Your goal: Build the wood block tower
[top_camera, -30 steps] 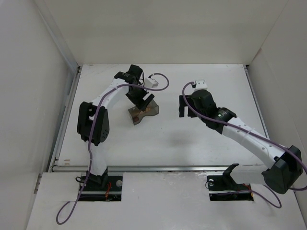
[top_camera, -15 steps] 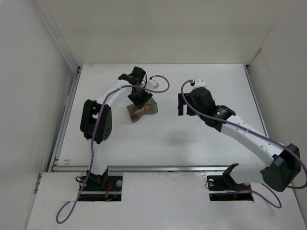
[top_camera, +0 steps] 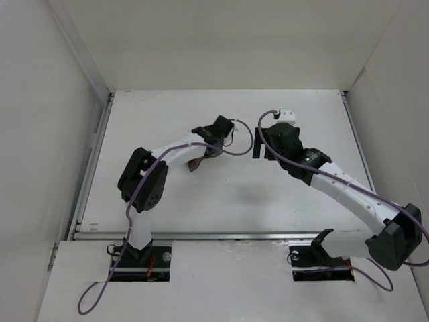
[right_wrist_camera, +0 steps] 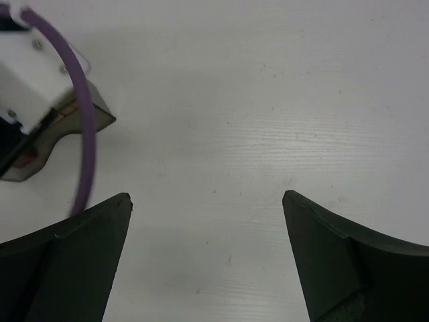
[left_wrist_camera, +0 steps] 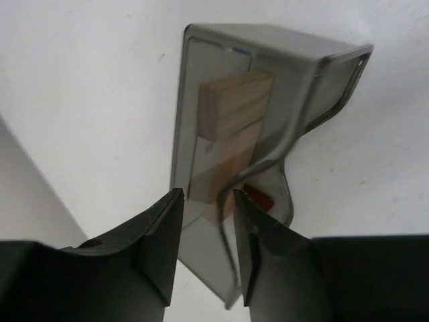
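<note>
Left pincer (left_wrist_camera: 208, 201) clamps the dark bin (left_wrist_camera: 281, 60) by its rim, wood blocks (left_wrist_camera: 234, 111) lying loose inside (no tower yet). Right pincer (right_wrist_camera: 206, 198) hangs spread. Best tipped slowly onto the worktop (right_wrist_camera: 268, 80).

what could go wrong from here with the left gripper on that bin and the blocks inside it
1. The left gripper grips only one thin wall of the bin, so the bin could slip or swing if lifted.
2. The tan blocks and the reddish-brown block lie loose inside, so tipping the bin may scatter them.
3. The right gripper hangs open close by, and a swinging bin could hit it.
</note>
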Controlling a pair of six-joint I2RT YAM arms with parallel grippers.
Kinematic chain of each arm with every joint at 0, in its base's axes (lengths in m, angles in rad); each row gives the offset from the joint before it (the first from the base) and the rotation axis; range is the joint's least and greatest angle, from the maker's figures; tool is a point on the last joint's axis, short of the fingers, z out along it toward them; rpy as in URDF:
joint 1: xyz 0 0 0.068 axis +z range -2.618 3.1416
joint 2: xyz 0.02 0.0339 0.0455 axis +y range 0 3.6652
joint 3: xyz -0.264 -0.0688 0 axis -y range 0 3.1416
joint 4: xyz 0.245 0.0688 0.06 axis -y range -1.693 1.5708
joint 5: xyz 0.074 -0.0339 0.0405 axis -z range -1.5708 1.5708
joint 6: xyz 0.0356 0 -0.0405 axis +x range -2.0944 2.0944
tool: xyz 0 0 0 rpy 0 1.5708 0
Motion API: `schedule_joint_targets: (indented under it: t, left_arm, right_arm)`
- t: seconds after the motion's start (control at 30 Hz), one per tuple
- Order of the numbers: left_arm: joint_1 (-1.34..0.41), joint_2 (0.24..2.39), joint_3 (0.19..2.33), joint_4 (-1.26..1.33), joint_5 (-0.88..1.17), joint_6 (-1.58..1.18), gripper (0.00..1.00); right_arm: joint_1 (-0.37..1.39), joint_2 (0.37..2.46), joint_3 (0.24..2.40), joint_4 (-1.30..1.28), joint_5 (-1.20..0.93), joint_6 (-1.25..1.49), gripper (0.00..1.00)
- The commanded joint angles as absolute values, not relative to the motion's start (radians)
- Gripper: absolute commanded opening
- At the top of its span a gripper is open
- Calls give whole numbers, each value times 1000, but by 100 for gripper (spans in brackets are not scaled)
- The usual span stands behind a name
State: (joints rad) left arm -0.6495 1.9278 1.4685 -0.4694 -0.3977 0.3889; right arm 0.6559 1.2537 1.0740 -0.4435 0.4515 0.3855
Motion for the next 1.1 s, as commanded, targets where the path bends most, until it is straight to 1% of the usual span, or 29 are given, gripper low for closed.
schedule_joint_targets:
  t: [0.0, 0.03, 0.07, 0.2, 0.27, 0.4, 0.5, 0.57, 0.6, 0.63, 0.73, 0.77, 0.8, 0.87, 0.9, 0.97, 1.0, 1.03, 1.07]
  left_arm:
    - [-718, 1897, 1388, -278, -788, 324, 0]
    - [-729, 1898, 1376, -259, -846, 324, 0]
    - [-742, 1907, 1365, -250, -862, 305, 0]
    - [-752, 1907, 1388, -299, -853, 256, 0]
    - [-762, 1907, 1400, -320, -829, 242, 0]
    - [-729, 1896, 1466, -429, -656, 178, 0]
    - [-729, 1875, 1476, -428, -682, 178, 0]
    - [-729, 1875, 1445, -372, -751, 207, 0]
    - [-753, 1865, 1428, -338, -849, 262, 0]
    - [-767, 1855, 1405, -292, -897, 306, 0]
    - [-820, 1825, 1234, 46, -1020, 508, 0]
    - [-833, 1825, 1183, 155, -1075, 673, 0]
    - [-847, 1825, 1099, 320, -1086, 736, 0]
    - [-885, 1853, 1063, 354, -1069, 767, 0]
    - [-899, 1862, 1072, 237, -1046, 682, 0]
    - [-934, 1881, 1100, 94, -984, 577, 0]
    - [-934, 1891, 1117, 27, -909, 528, 5]
    - [-948, 1891, 1155, -91, -866, 485, 29]
    - [-948, 1891, 1179, -142, -830, 403, 43]
  right_arm:
    - [660, 1220, 1094, -468, 564, 475, 100]
    - [660, 1220, 1094, -468, 575, 497, 100]
    - [660, 1220, 1094, -480, 589, 506, 100]
    - [660, 1210, 1075, -489, 589, 517, 100]
    - [660, 1198, 1054, -489, 589, 526, 100]
    - [660, 1177, 1045, -477, 568, 517, 100]
    - [660, 1166, 1032, -457, 528, 496, 100]
    - [660, 1166, 1022, -430, 497, 486, 100]
    - [660, 1175, 1022, -419, 454, 477, 100]
    - [660, 1189, 1022, -398, 433, 477, 100]
    - [650, 1219, 1058, -387, 385, 492, 100]
    - [650, 1220, 1072, -387, 385, 520, 100]
    - [626, 1220, 1097, -387, 385, 532, 100]
    - [606, 1229, 1123, -387, 385, 554, 100]
    - [597, 1229, 1135, -396, 385, 554, 100]
    - [586, 1229, 1144, -408, 385, 554, 100]
    - [586, 1229, 1144, -408, 385, 554, 100]
    - [586, 1229, 1144, -408, 385, 545, 100]
    - [586, 1229, 1135, -419, 385, 545, 100]
